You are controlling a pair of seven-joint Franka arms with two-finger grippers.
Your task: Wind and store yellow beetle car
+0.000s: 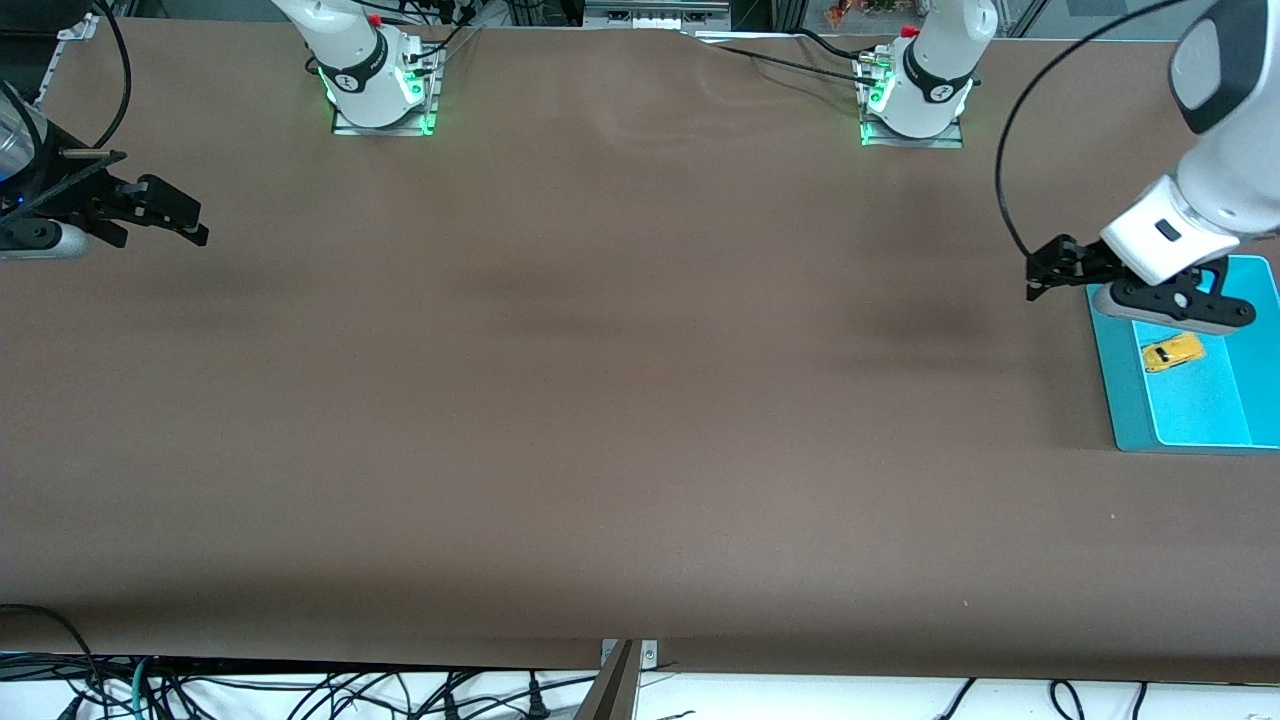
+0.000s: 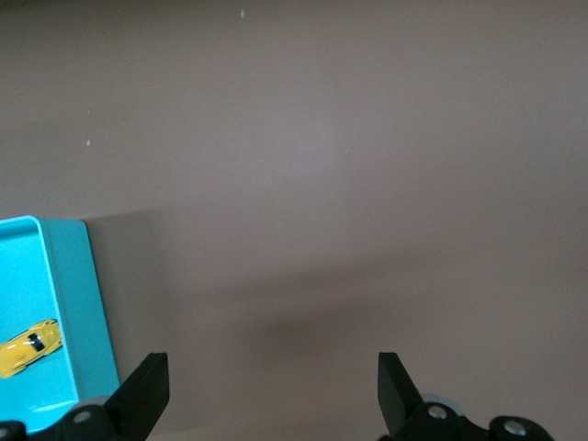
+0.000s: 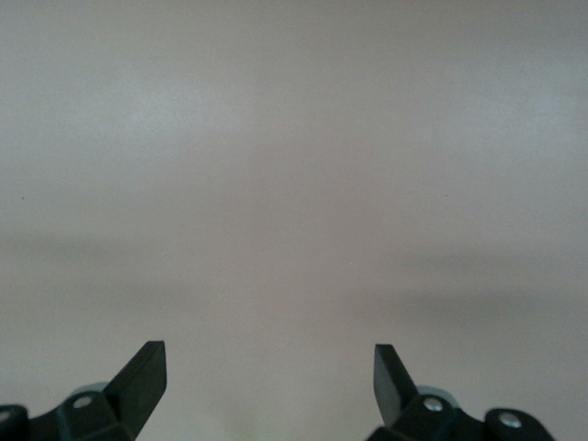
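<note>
The yellow beetle car [image 1: 1173, 352] lies inside a turquoise bin [image 1: 1125, 400] at the left arm's end of the table. It also shows in the left wrist view [image 2: 29, 346], in the bin [image 2: 84, 303]. My left gripper [image 1: 1040, 275] is open and empty, in the air over bare table just beside the bin's edge. In its wrist view the left gripper [image 2: 273, 390] has only brown table between its jaws. My right gripper [image 1: 190, 225] is open and empty, in the air over bare table at the right arm's end; the right wrist view shows the gripper [image 3: 269, 381] over bare table.
The brown table [image 1: 620, 400] spans the view. Both arm bases [image 1: 375, 75] stand along its edge farthest from the front camera. Cables hang below the table's near edge.
</note>
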